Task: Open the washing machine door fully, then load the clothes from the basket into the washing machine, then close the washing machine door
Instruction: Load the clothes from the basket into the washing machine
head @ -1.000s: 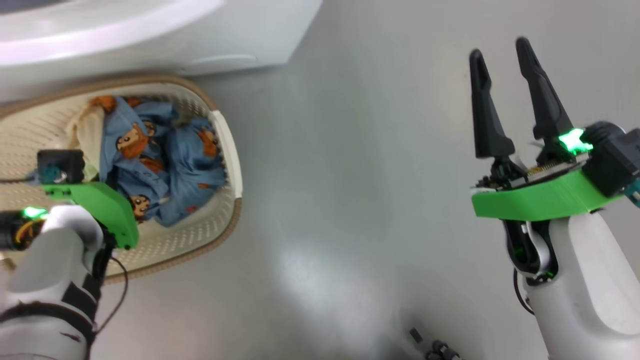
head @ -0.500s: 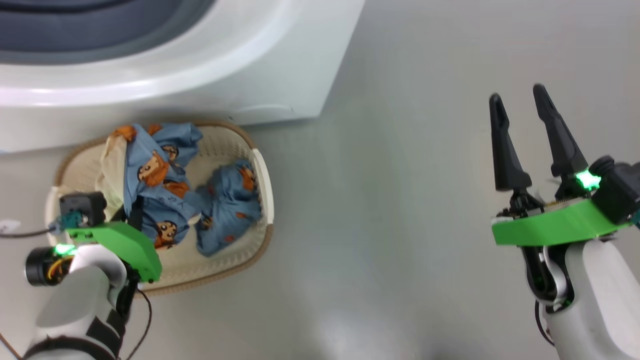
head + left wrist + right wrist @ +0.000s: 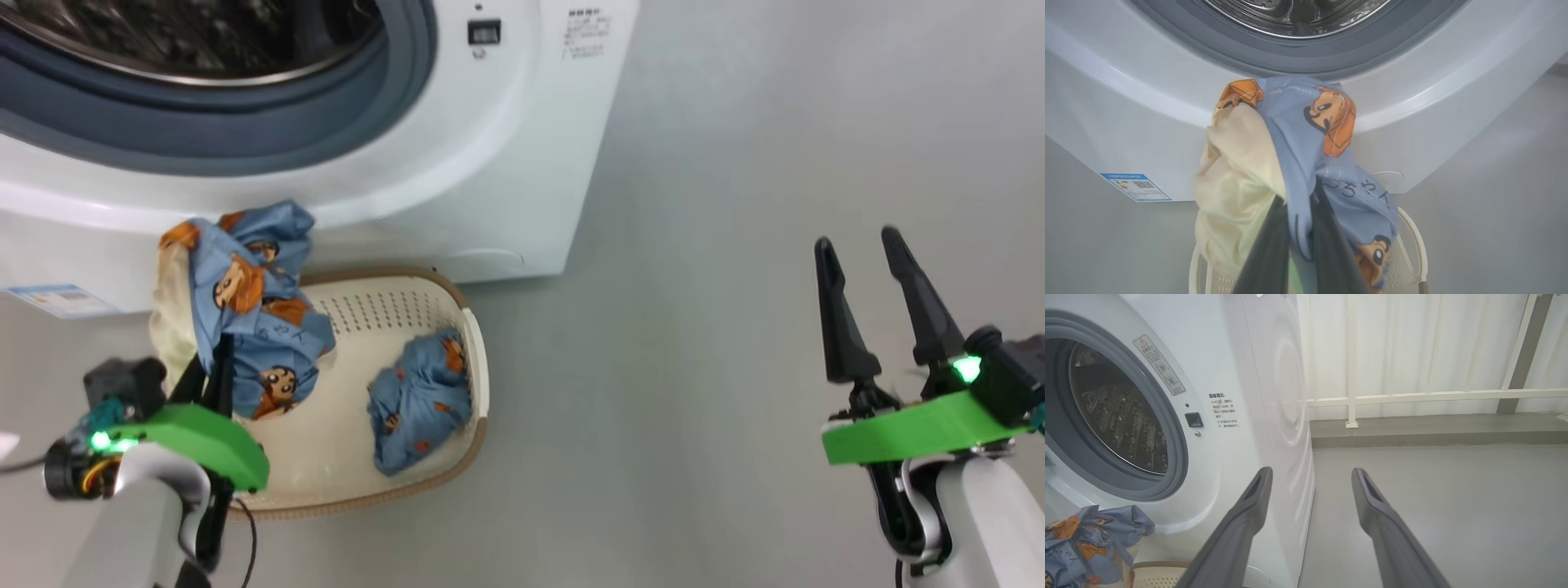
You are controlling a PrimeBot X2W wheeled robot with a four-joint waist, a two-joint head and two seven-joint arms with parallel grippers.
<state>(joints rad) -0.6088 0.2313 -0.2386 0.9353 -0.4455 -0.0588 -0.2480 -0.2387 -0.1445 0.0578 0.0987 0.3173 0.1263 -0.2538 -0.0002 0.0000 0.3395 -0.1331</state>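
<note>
Clothes pinched in left gripper, just above basket; drum mouth lies up and ahead, left arm nearer. Right gripper spread, empty, well apart. Blue piece lies in basket.

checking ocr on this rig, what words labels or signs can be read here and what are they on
"温馨提示:" heads the notice on the washing machine front; lines beneath too small.
"ちゃ", seemingly, on the clothes; the rest folds away.
Warning sticker beside the opening: too small to read.
Blue-white label with a QR code: too small to read.
</note>
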